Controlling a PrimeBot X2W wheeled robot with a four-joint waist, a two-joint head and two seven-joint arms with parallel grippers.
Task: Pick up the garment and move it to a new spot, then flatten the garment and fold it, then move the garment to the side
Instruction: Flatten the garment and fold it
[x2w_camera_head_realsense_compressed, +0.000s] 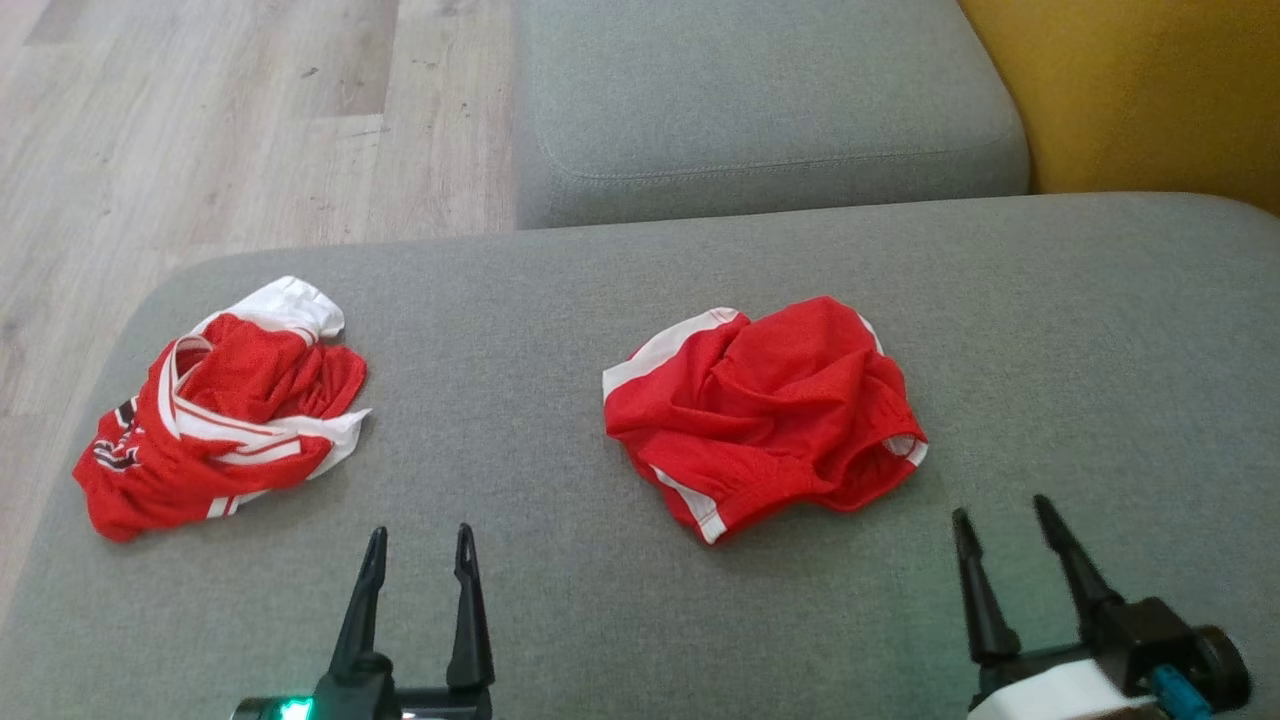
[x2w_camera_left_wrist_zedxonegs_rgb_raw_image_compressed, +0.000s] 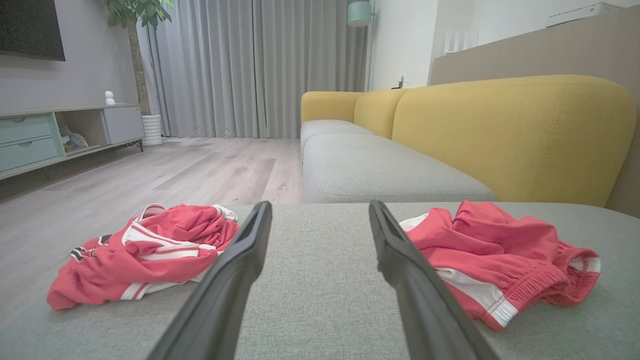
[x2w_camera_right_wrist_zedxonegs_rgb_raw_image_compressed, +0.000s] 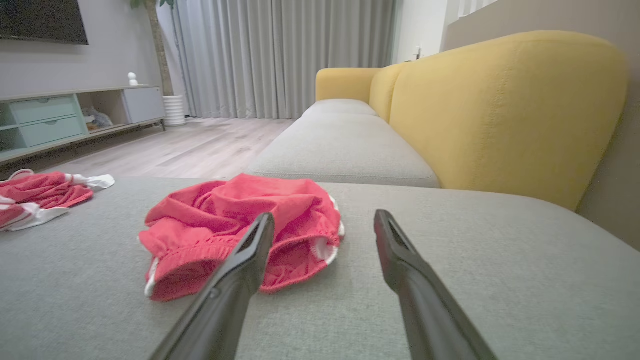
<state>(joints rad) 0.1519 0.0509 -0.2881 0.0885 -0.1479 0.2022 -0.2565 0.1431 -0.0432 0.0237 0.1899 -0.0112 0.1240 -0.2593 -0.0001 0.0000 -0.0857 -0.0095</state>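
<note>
Two crumpled red garments lie on the grey cushion (x2w_camera_head_realsense_compressed: 560, 290). Red shorts with white side stripes (x2w_camera_head_realsense_compressed: 762, 412) (x2w_camera_left_wrist_zedxonegs_rgb_raw_image_compressed: 492, 255) (x2w_camera_right_wrist_zedxonegs_rgb_raw_image_compressed: 240, 225) sit near the middle. A red and white jersey (x2w_camera_head_realsense_compressed: 222, 410) (x2w_camera_left_wrist_zedxonegs_rgb_raw_image_compressed: 145, 250) (x2w_camera_right_wrist_zedxonegs_rgb_raw_image_compressed: 35, 197) lies at the left end. My left gripper (x2w_camera_head_realsense_compressed: 420, 545) (x2w_camera_left_wrist_zedxonegs_rgb_raw_image_compressed: 320, 212) is open near the front edge, between the two garments, with nothing in it. Standing open and empty, my right gripper (x2w_camera_head_realsense_compressed: 1000, 515) (x2w_camera_right_wrist_zedxonegs_rgb_raw_image_compressed: 325, 220) is just in front and to the right of the shorts, apart from them.
A second grey seat cushion (x2w_camera_head_realsense_compressed: 760, 100) adjoins the far side, with the yellow sofa back (x2w_camera_head_realsense_compressed: 1150, 90) (x2w_camera_right_wrist_zedxonegs_rgb_raw_image_compressed: 500, 100) on the right. Wooden floor (x2w_camera_head_realsense_compressed: 200, 130) lies beyond the left edge. A TV cabinet (x2w_camera_left_wrist_zedxonegs_rgb_raw_image_compressed: 50, 135), a plant and curtains stand far off.
</note>
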